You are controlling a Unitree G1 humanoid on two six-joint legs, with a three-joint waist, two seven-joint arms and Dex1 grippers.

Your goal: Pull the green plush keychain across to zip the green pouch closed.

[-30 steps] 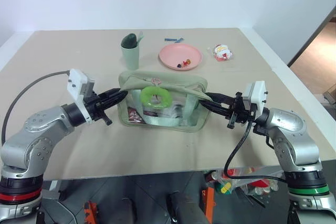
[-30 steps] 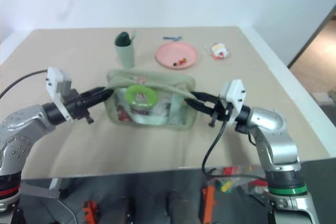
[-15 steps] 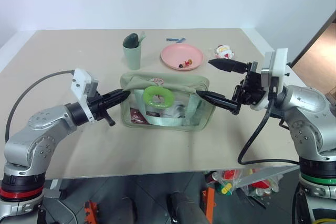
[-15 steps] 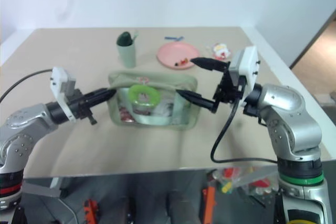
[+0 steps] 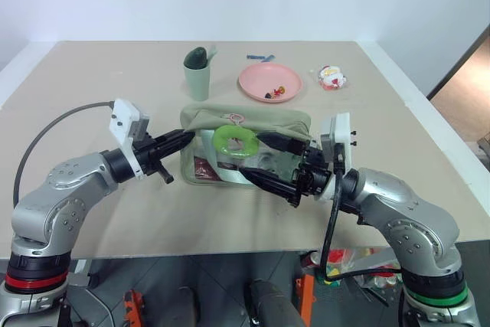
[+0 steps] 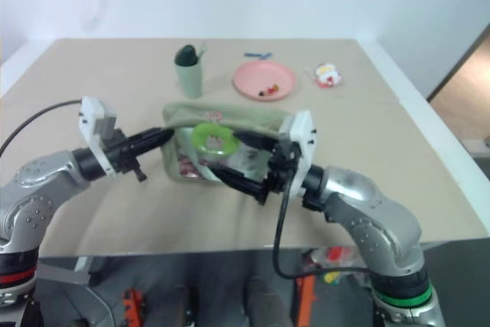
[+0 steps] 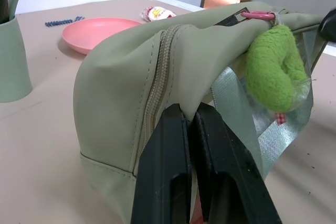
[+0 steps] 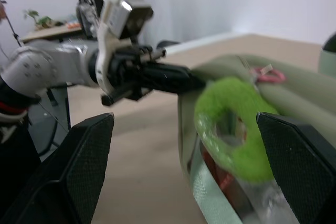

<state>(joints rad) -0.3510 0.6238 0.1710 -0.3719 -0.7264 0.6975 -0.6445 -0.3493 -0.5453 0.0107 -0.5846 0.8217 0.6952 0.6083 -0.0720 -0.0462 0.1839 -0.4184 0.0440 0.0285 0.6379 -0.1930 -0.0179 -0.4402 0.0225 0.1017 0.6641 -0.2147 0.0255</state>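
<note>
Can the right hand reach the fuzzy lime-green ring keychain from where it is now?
Probably yes. The right hand is open, its fingers either side of the fuzzy lime-green ring keychain hanging on the pale sage-green fabric pouch; nothing lies between them.

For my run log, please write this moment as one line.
left tool: shut on green pouch | right tool: open, facing green plush keychain | zip: unfinished
</note>
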